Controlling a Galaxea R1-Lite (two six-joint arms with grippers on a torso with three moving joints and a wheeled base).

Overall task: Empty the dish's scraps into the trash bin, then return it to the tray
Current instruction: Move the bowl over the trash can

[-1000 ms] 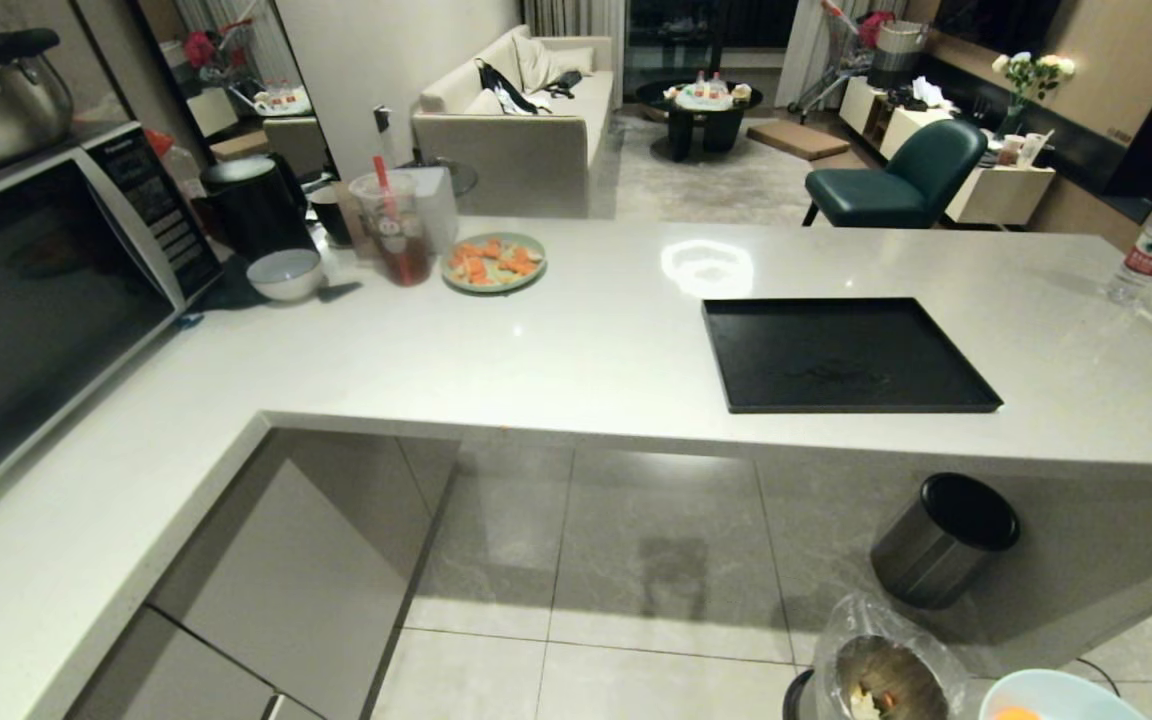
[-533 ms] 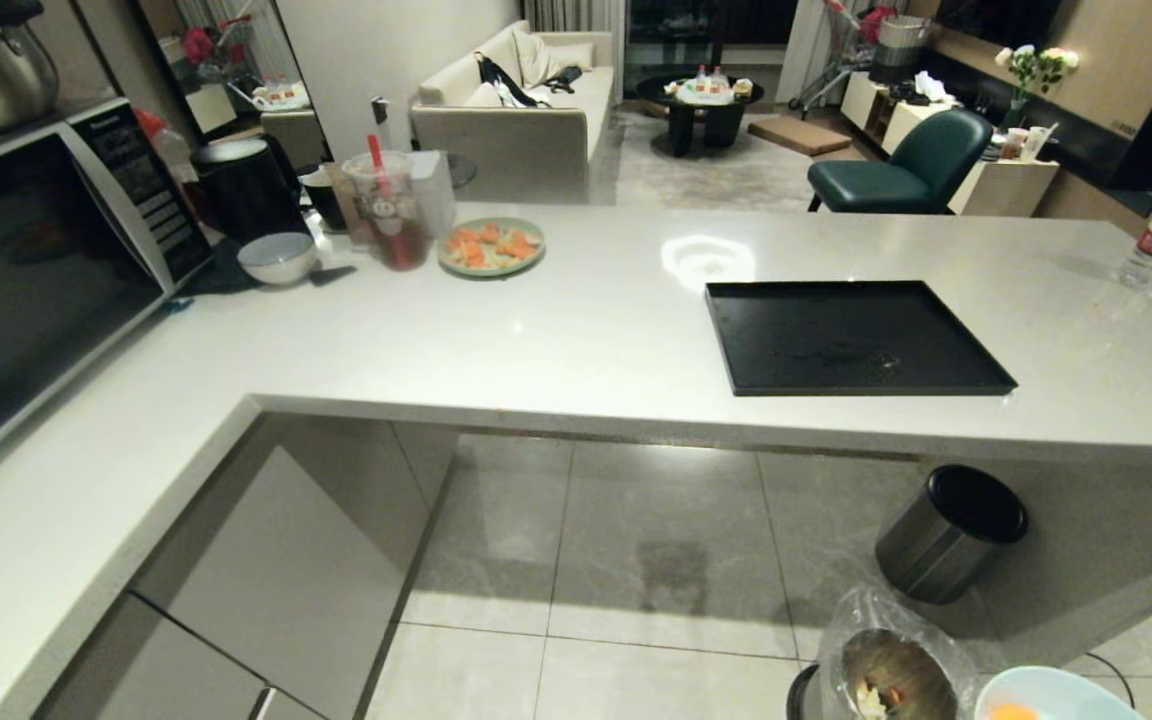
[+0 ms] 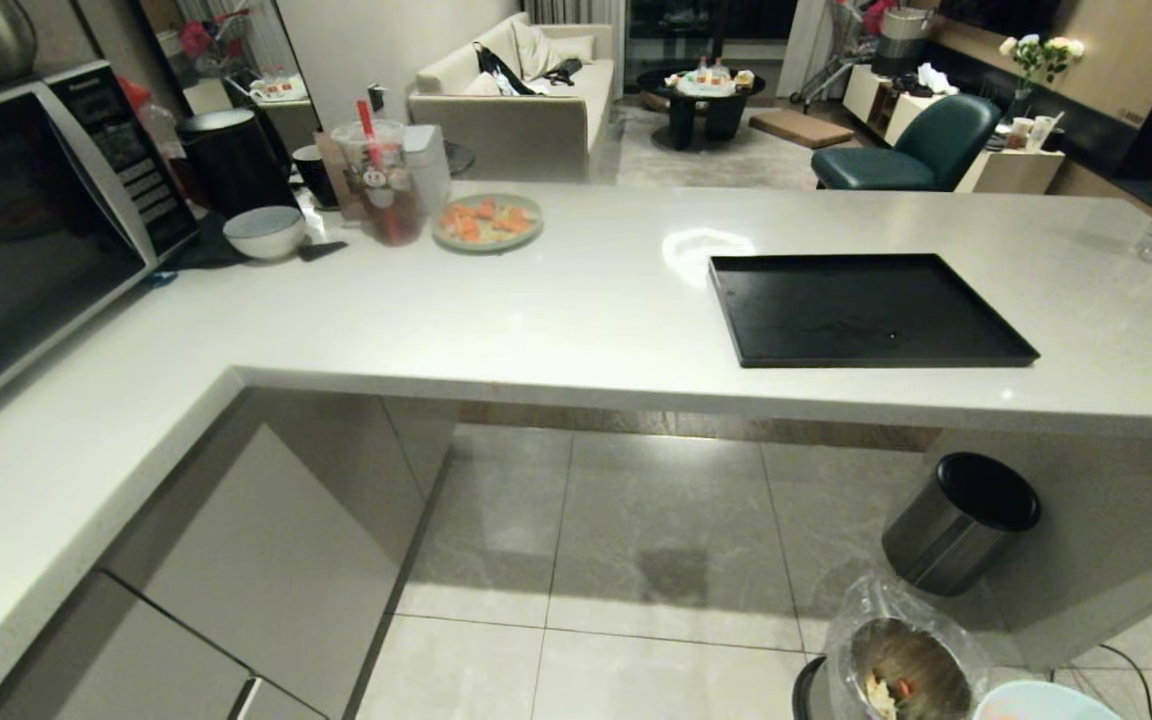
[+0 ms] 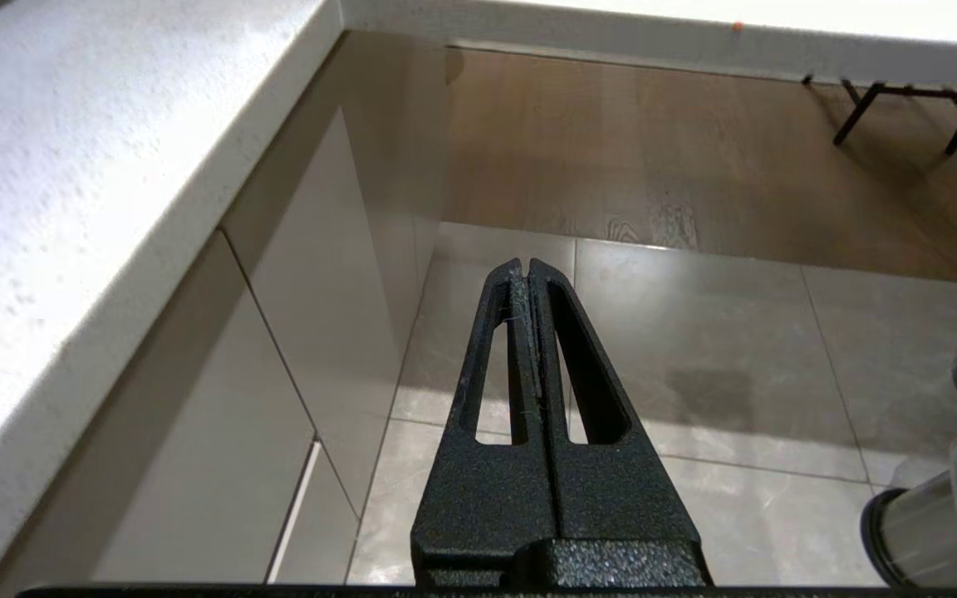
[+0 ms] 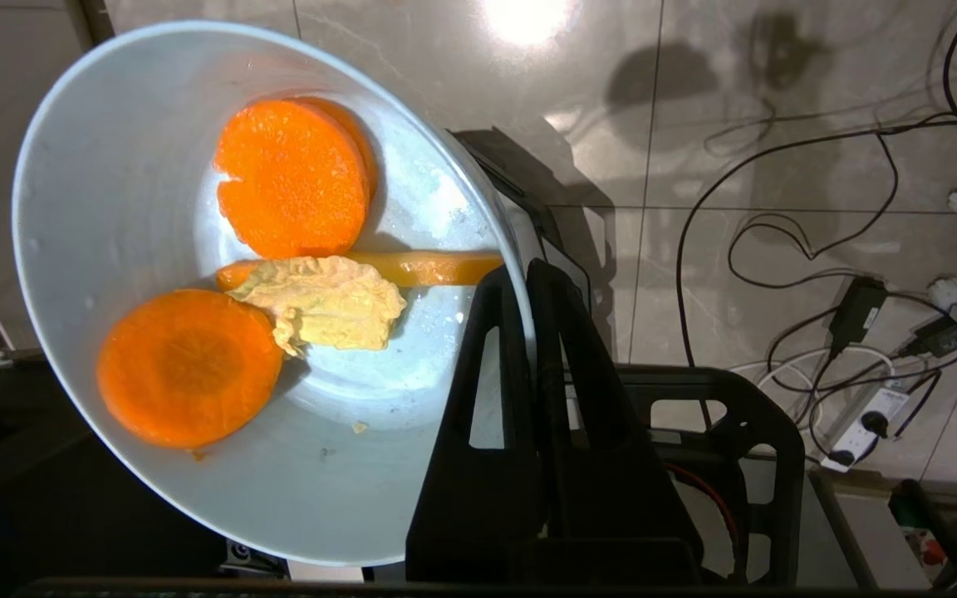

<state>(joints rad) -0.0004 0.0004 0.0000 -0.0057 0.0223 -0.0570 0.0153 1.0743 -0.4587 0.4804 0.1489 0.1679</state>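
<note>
The right gripper [image 5: 526, 278] is clamping the rim of the light-blue bowl [image 5: 154, 274], one finger inside and one outside, holding it low at the near right beside the lined steel trash bin [image 3: 901, 670]. The carrot slices [image 5: 292, 178] and a pale scrap [image 5: 325, 303] are sitting wet in the bowl. The bowl looks light, rigid and smooth, likely slippery; the rim pinch is the sound hold. The black tray [image 3: 871, 310] is lying on the counter. The left gripper [image 4: 526, 274] is hanging clenched and empty.

Both the left gripper [image 4: 528, 270] and the right gripper [image 5: 524, 282] are matte black with a grainy, pebbled finish, each finger a long taper to a rounded tip, pierced by one elongated slot, widening at 6 o'clock into a blocky base.
</note>
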